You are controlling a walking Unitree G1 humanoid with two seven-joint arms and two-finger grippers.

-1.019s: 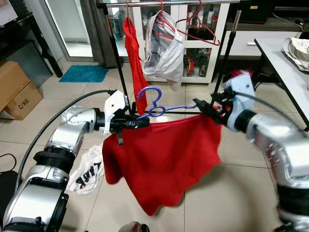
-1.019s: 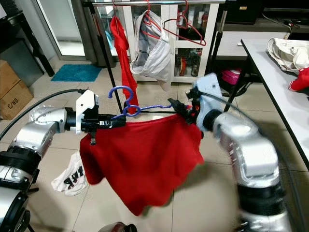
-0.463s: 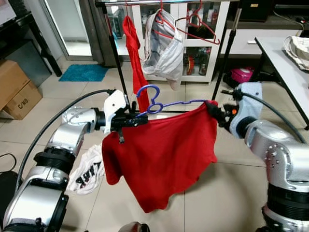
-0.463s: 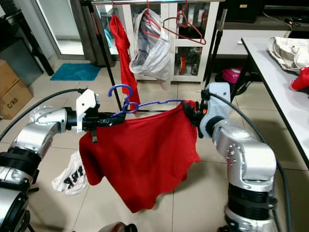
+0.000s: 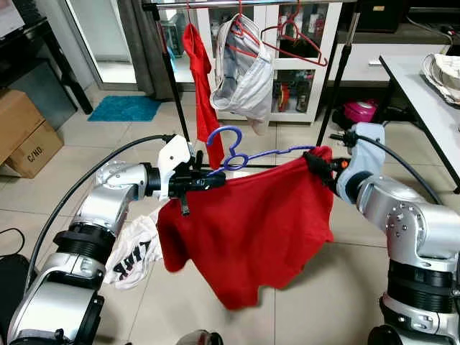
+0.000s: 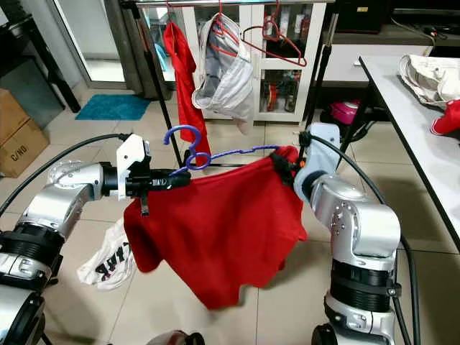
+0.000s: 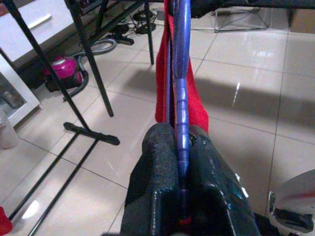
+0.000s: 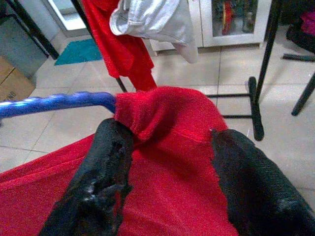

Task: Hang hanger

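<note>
The blue hanger (image 5: 241, 152) with the red shirt (image 5: 248, 226) draped over it sat at mid-frame in the head views, well below the clothes rail (image 5: 244, 4) along the top edge, so the hanging itself looked not yet done: the shirt was on the hanger, but the hook, pointing up, had not reached the rail. The left gripper (image 5: 208, 181), left of centre, was clamped on the hanger's left end. The right gripper (image 5: 314, 159), right of centre, sat at the shirt's right shoulder. What seemed left was to lift the hook up to the rail, beside the red garment (image 5: 201, 79) and white garment (image 5: 244, 72) already there, and catch it on the rail. The left wrist view showed what the head views could not: the fingers (image 7: 157, 162) pressed tight on the blue bar. The right wrist view showed its two fingers (image 8: 106, 167) spread apart, astride the red cloth without pinching it.
</note>
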